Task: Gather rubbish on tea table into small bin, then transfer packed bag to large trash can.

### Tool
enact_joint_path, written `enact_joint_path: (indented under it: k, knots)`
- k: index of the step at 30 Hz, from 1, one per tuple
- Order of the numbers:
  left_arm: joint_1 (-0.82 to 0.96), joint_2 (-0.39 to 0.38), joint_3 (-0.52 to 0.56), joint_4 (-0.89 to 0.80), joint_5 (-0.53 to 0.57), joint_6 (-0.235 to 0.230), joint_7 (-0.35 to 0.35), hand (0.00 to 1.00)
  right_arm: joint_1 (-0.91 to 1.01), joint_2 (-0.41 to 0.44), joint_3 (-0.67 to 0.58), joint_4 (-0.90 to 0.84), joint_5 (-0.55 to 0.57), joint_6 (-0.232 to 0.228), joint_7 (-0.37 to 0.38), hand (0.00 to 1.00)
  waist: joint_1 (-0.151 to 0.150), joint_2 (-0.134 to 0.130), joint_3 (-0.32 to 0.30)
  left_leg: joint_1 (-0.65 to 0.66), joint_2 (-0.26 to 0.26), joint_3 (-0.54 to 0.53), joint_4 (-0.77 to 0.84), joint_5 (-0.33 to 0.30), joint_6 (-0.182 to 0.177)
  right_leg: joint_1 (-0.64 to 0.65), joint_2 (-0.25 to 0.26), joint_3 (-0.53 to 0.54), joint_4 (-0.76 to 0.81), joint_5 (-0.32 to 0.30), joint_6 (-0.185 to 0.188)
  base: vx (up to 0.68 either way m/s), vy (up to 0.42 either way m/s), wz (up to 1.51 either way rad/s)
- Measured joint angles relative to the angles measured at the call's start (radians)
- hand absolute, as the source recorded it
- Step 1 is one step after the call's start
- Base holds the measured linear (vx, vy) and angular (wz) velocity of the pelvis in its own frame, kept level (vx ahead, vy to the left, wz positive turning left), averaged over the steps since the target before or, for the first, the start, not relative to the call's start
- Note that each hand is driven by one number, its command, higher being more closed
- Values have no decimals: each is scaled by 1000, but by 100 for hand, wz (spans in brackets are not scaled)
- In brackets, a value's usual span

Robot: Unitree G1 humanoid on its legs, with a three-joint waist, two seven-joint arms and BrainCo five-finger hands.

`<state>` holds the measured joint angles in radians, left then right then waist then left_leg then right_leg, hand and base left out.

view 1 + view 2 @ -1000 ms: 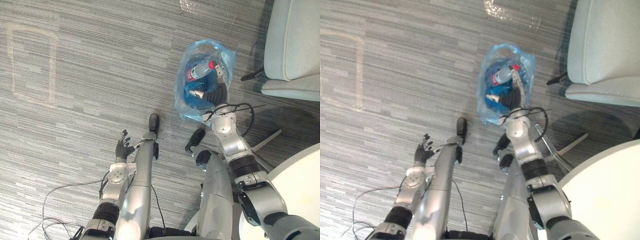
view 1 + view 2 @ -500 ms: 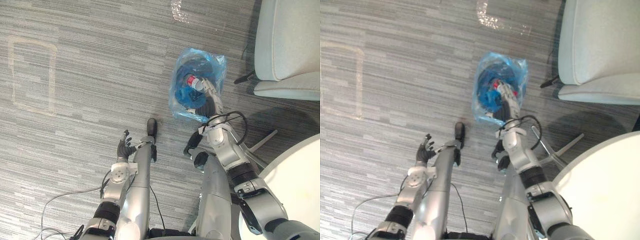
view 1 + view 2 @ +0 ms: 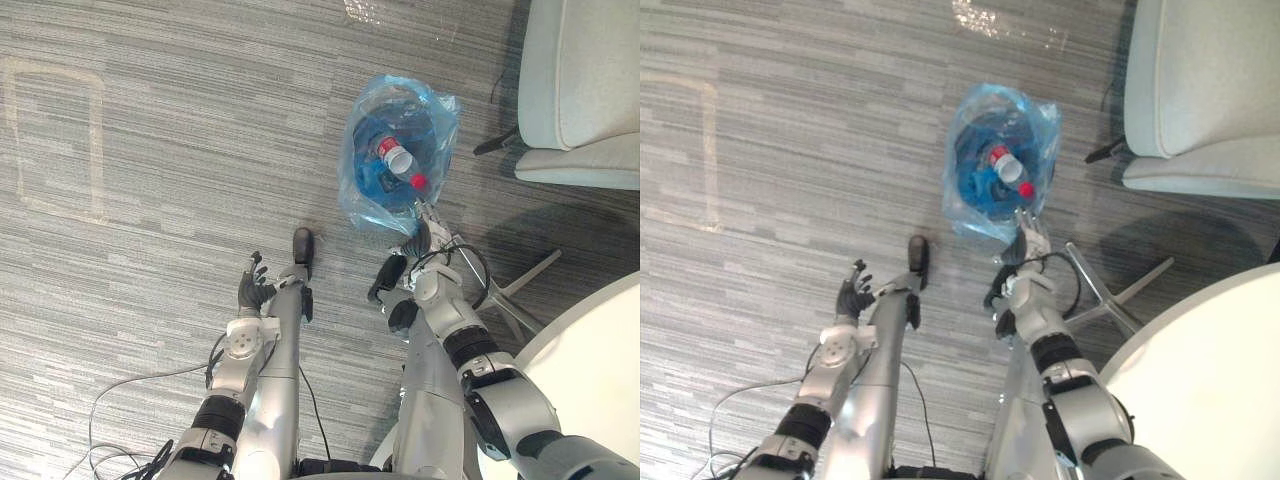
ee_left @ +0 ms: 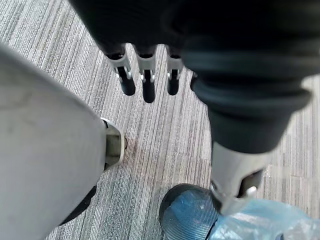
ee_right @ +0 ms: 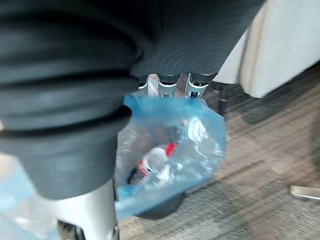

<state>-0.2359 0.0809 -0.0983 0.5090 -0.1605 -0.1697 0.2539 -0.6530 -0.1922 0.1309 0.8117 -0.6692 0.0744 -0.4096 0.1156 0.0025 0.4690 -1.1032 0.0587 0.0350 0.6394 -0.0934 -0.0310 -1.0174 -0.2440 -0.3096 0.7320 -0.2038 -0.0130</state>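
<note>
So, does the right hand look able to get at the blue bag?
Probably yes: the right hand sits at the near edge of the blue bag, nothing between them; the chair leg lies off to its side.

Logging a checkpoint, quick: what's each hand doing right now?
Left hand: open, holding nothing.
Right hand: open, fingers straight, at the edge of the bag.

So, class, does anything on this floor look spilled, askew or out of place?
Nothing has spilled: the bottle lies inside the blue bag, which sits loose and crumpled over the small bin. The one oddity is a pale shiny patch on the carpet beyond the bag; what it is cannot be told.
</note>
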Motion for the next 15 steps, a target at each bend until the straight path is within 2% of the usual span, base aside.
enact_joint_path:
  k: [2, 4, 8, 9, 15]
  knots:
    - [-14, -11, 24, 26, 0, -7, -2, 0, -10, 9, 2, 28, 0, 3, 0, 0, 0, 1, -1, -5, -1, -3, -5, -1, -1, -4, 0, -2, -2, 0, 0, 4, -6, 5]
    - [-79, -29, 92, 116, -22, -21, 4, 0, -30, 33, 17, 58, -23, 8, 15, 0, -1, 1, -3, -30, -2, -5, -7, 5, -4, -34, 0, 0, 4, 0, -1, -2, -4, 2]
    - [-154, -24, 143, 217, -55, -20, 7, 0, -94, 85, 39, 114, -39, 20, 19, 0, -3, 2, -2, -78, -6, -16, -6, 21, -11, -89, -1, 1, 27, -4, -4, -10, -17, 7]
    - [-166, -24, 152, 233, -71, -20, 7, 0, -107, 105, 37, 115, -39, 21, 19, 100, -3, 2, -2, -88, -8, -21, -6, 28, -13, -101, -3, 2, 39, -10, -5, -17, -31, 21]
    - [-179, -22, 157, 266, -114, -22, 5, 0, -152, 109, 44, 120, -29, 27, 19, 100, -2, 2, -2, -110, -18, -50, -5, 34, -23, -122, -8, -4, 74, -38, -7, -28, -26, 18]
